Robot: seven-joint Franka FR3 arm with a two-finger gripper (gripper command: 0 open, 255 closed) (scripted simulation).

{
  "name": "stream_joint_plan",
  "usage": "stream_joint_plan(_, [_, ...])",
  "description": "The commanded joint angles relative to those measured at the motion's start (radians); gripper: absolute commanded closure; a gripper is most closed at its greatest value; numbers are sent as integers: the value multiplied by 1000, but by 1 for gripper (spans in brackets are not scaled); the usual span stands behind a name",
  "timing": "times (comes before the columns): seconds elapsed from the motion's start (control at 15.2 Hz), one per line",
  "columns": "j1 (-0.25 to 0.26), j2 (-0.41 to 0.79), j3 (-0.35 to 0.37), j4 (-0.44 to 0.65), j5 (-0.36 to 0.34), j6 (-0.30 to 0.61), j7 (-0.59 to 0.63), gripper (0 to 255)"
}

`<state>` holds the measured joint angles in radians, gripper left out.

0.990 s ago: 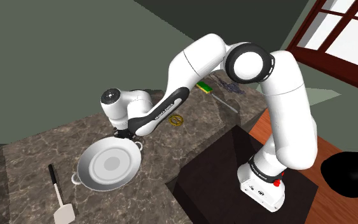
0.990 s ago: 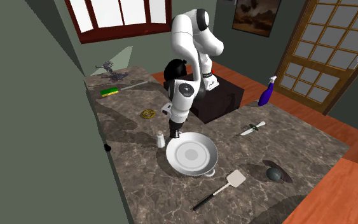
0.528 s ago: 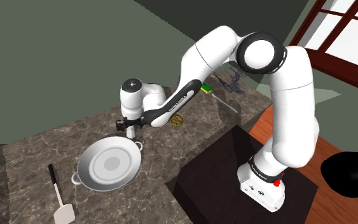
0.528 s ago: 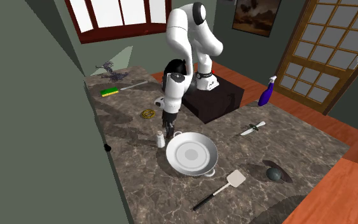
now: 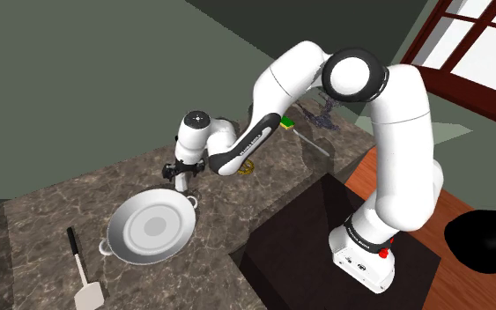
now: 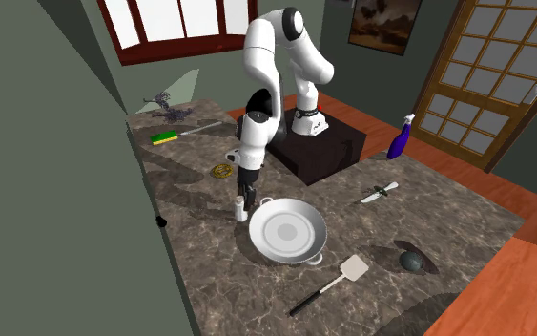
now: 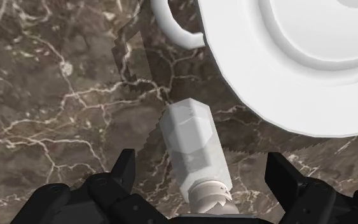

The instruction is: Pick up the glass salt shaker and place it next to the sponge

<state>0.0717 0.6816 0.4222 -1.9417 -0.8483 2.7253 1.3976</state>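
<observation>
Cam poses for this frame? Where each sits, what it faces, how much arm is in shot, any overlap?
Shoulder: high beside and behind the stand, looking down along the counter; stand and whole arm show.
Second exterior: high past the counter's end away from the sponge, facing the window; whole arm shows.
Wrist: on the hand, looking down at the shaker; the open gripper straddles it.
Shared: all three catch shaker and pan; both exteriors also sponge and spatula.
</observation>
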Motion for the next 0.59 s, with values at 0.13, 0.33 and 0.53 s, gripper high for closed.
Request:
stream_joint_plan(0.13, [10, 24, -12, 19, -11, 6, 5, 0])
stream_joint_plan(0.33, [10, 24, -12, 19, -11, 6, 5, 0])
stream_joint_plan(0.53, [10, 23, -12, 19, -10, 6, 5, 255])
